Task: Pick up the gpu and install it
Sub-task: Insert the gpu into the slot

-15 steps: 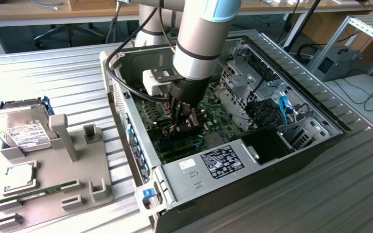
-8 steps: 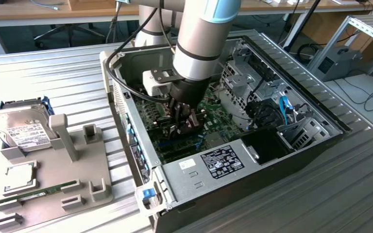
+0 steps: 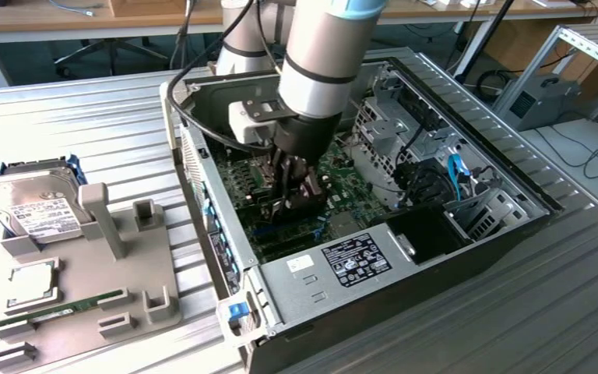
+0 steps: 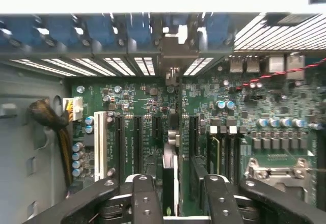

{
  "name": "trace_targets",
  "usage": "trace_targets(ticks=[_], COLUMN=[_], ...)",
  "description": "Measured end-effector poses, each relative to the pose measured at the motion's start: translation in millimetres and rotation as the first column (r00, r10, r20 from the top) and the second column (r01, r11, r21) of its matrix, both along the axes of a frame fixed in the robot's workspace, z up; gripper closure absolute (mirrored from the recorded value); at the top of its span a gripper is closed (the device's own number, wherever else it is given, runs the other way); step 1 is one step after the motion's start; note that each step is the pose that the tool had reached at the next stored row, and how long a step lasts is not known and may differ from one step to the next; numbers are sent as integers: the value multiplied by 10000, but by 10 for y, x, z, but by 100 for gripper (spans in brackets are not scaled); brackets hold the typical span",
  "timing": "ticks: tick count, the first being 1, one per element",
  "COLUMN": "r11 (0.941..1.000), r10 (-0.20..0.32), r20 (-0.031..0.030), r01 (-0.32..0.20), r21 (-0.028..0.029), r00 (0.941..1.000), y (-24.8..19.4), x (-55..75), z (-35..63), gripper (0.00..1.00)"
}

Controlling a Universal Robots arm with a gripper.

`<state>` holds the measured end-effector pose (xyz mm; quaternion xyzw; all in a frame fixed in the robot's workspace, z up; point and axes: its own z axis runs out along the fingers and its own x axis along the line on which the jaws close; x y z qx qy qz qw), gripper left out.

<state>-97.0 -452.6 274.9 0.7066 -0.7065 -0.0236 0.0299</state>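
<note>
Arm is reaching down into the open PC case (image 3: 466,257), which lies on its side on the ribbed metal surface (image 3: 91,109) so the motherboard (image 4: 137,99) faces up for top-down access. Pincer (image 4: 170,193) is part open around the gpu (image 4: 169,175), which stands edge-on between the two fingers (image 4: 144,198): in the wrist view the card shows as a thin vertical sliver running toward the rear bracket slots (image 4: 173,63), directly over the expansion slot row. That orientation makes sense, since the card's edge connector has to go straight down into a slot (image 4: 136,137) and its bracket end has to meet the rear opening. Judging from the exterior view, the card sits low, at or just above the board; can't tell whether it's seated. On the exterior view's left, the grey fixture tray (image 3: 91,312) has its upright holders vacant; hard drive (image 3: 31,210), CPU (image 3: 29,282) and RAM stick (image 3: 65,305) are in their places there.
</note>
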Motion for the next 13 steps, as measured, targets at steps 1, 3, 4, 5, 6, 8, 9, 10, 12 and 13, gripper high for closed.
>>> trace_targets(ticks=[1,3,4,5,6,8,9,10,12,13], r11=[10000,10000,10000,10000,10000,10000,10000,10000,10000,10000], r10=[-1,0,-1,-1,0,4,7,11,18,20], r20=[0,1,0,0,1,-15,-48,-88,-202,-237], r01=[1,0,1,1,0,-4,-7,-11,-18,-20], r21=[1,1,-3,-7,-5,-5,-6,-6,-6,-6], r00=[10000,10000,10000,10000,10000,10000,10000,10000,9998,9997], y=[4,11,17,25,33,35,36,35,35,35], x=[0,0,-1,-1,0,15,35,58,129,153], z=[46,134,177,205,213,215,215,215,215,215], gripper=[60,60,60,60,60,62,75,81,81,87])
